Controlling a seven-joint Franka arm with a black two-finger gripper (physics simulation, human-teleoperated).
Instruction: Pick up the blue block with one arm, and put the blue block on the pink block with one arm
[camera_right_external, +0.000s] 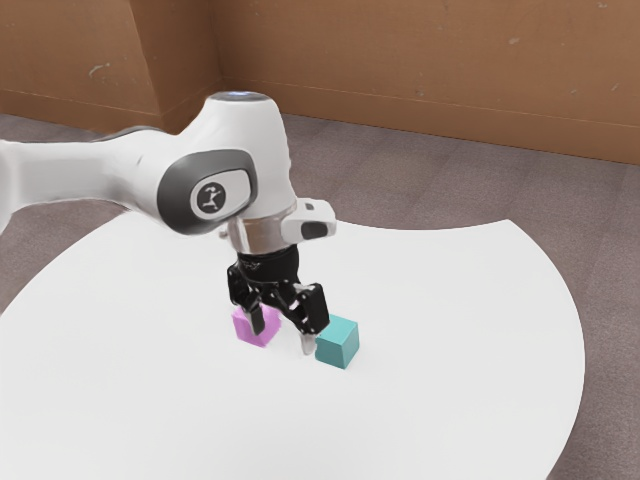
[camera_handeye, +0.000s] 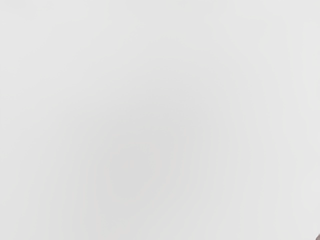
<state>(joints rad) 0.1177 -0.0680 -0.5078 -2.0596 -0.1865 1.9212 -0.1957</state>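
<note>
A teal-blue block (camera_right_external: 338, 342) rests on the white table (camera_right_external: 450, 330) in the exterior view. A pink block (camera_right_external: 253, 327) sits just to its left, partly hidden behind one finger. My gripper (camera_right_external: 282, 334) hangs low over the gap between the two blocks, its fingers spread and nothing between them. One fingertip (camera_right_external: 306, 346) stands right beside the blue block's left face; the other is in front of the pink block. The wrist view looks down on plain white table surface (camera_handeye: 160, 120).
The round white table has its curved edge (camera_right_external: 575, 330) toward the exterior view's right. Grey carpet floor (camera_right_external: 450, 190) and brown walls lie beyond. My white arm (camera_right_external: 120, 180) enters from the exterior view's left.
</note>
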